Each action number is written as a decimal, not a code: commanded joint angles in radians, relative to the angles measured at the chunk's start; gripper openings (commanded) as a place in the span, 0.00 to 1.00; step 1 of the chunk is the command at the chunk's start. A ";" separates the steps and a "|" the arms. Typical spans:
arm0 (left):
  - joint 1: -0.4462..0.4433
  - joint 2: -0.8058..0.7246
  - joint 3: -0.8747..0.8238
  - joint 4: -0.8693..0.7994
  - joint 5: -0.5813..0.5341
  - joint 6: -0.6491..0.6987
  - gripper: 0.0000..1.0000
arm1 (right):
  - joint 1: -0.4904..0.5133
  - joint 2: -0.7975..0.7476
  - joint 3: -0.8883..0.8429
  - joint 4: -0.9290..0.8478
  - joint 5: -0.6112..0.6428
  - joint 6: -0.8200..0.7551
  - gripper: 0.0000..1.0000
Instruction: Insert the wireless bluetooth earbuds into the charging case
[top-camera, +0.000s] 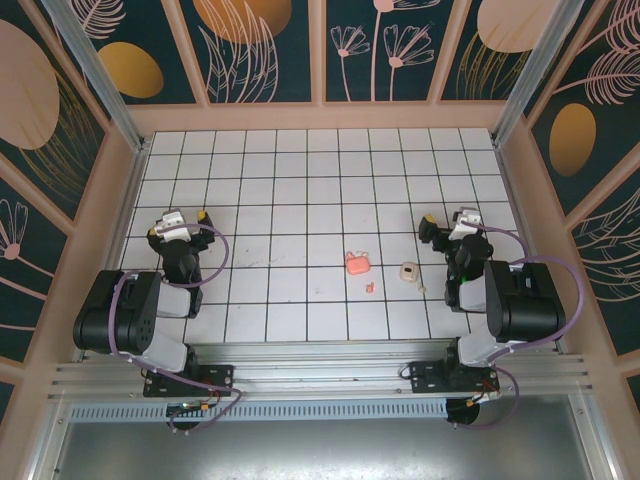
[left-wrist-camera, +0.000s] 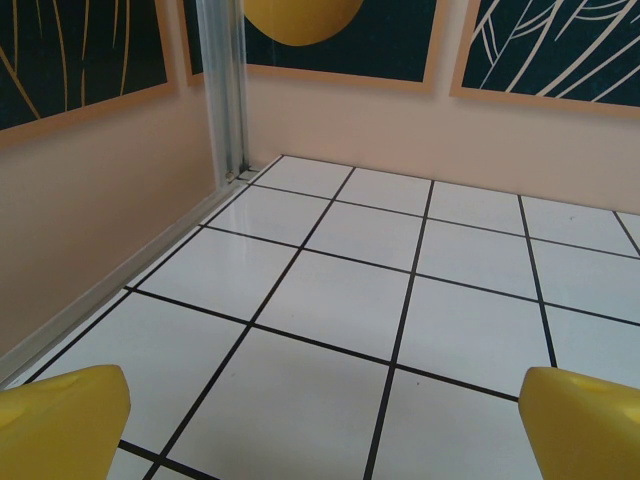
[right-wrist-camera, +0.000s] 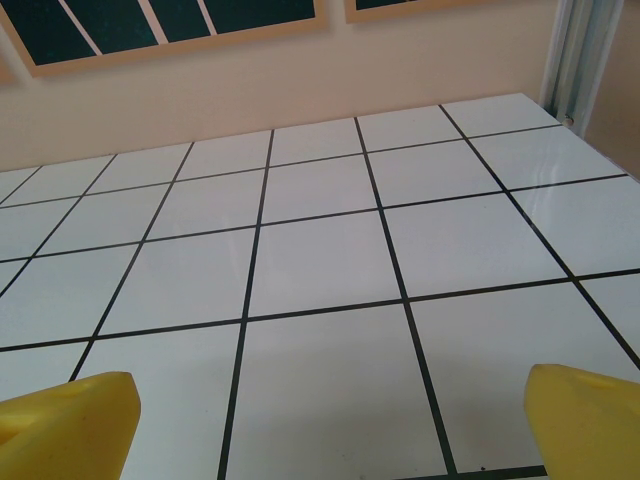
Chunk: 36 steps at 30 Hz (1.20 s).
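The salmon-pink charging case lies on the white tiled floor near the middle of the top view; whether its lid is up is too small to tell. A tiny salmon-pink earbud lies just in front of it, slightly to the right. My left gripper sits far to the left of both, open, with nothing between its yellow fingertips. My right gripper is to the right of the case, also open and empty, its yellow fingertips wide apart. Both wrist views look over bare tiles toward the back wall.
A beige rounded object rests between the case and the right arm. Peach walls with dark leaf panels enclose the floor on three sides. Metal posts stand in the back corners. A rail carries both arm bases.
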 joint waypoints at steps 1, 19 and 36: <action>0.004 -0.005 -0.005 0.038 0.014 0.008 0.99 | 0.004 0.000 0.017 0.011 0.009 0.003 0.99; 0.004 -0.099 0.076 -0.193 0.032 0.021 0.83 | 0.006 -0.189 0.183 -0.463 0.101 0.074 0.99; -0.194 -0.263 0.386 -0.955 0.255 -0.163 0.66 | 0.308 -0.269 0.662 -1.602 0.187 0.249 0.99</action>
